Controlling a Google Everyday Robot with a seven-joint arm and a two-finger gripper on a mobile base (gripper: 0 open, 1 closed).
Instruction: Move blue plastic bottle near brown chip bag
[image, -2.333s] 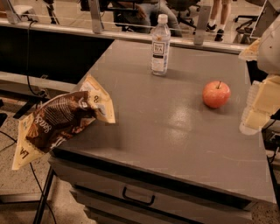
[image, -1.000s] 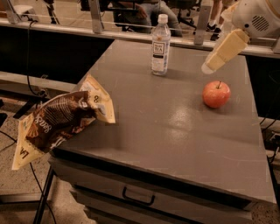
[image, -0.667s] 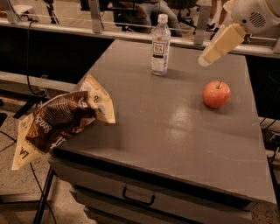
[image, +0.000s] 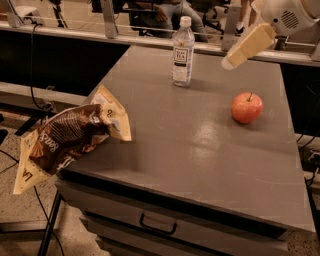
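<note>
We see the tool (image: 234, 57) in the upper right of the frame, above the table (image: 200, 155), touching nothing; we cannot tell its state. The blue plastic bottle (image: 183, 52) stands upright at top centre, well apart from the brown chip bag (image: 65, 137) overhanging the table's left edge.

My cream-coloured gripper (image: 236, 55) hangs in the air at the far right of the scene. It slants down and to the left from the white rounded wrist housing (image: 287, 15) at the top right edge. Its tip is the lowest and leftmost part I can see. A small round grille shows on the housing, and the rest of the arm runs out of view.
</note>
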